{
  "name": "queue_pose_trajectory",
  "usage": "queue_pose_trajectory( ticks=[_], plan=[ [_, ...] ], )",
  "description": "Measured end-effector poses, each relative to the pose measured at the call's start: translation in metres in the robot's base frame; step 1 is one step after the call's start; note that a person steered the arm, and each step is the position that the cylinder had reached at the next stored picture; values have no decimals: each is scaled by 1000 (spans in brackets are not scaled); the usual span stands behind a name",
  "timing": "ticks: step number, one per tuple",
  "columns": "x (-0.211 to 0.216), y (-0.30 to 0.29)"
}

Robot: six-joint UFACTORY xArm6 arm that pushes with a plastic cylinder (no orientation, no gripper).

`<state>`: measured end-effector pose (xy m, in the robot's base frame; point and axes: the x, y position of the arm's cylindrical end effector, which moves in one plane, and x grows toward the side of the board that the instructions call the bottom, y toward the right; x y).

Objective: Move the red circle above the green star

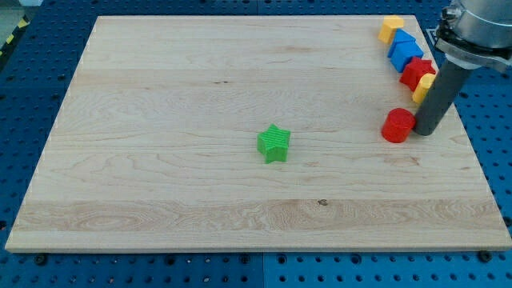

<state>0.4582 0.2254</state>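
The red circle lies on the wooden board at the view's right, about level with the middle height. The green star sits near the board's centre, well to the left of the red circle and slightly lower. My tip rests on the board right beside the red circle, on its right side, touching or nearly touching it. The dark rod rises from there toward the view's top right.
A row of blocks runs along the board's top right: a yellow block, two blue blocks, a red block and a yellow block partly behind the rod. The board's right edge is near the tip.
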Motion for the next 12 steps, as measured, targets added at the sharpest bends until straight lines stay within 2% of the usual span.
queue_pose_trajectory(
  ticks=[12],
  plan=[
    [0, -171]
  ],
)
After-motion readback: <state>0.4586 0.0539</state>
